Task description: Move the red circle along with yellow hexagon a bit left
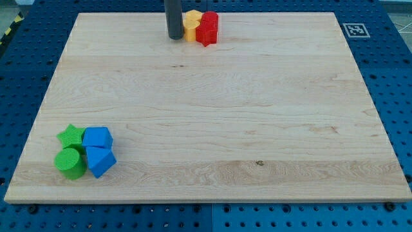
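A red block (207,28), roughly round, stands near the view's top edge of the wooden board (212,116). A yellow hexagon (192,24) touches its left side. My tip (174,37) is just left of the yellow hexagon, very close to it or touching; I cannot tell which. The dark rod rises from the tip and leaves the view at the top.
A cluster sits at the view's bottom left: a green star (71,136), a green cylinder (70,162), and two blue blocks (97,138) (100,160). A marker tag (355,29) lies off the board at the top right.
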`<state>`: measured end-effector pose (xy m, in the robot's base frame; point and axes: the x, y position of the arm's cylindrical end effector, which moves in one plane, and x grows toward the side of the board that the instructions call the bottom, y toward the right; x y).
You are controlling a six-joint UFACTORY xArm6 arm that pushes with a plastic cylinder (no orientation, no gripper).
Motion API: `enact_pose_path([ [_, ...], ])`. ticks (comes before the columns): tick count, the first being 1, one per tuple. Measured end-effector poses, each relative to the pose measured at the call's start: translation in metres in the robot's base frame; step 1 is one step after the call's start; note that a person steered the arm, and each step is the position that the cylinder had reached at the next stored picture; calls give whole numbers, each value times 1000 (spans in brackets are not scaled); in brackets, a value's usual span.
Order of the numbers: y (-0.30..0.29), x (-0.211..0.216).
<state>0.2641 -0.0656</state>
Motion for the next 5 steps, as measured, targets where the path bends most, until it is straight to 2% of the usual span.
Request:
enact_pose_path([
  [1, 4, 1],
  [3, 25, 58],
  [4, 76, 58],
  [5, 95, 44],
])
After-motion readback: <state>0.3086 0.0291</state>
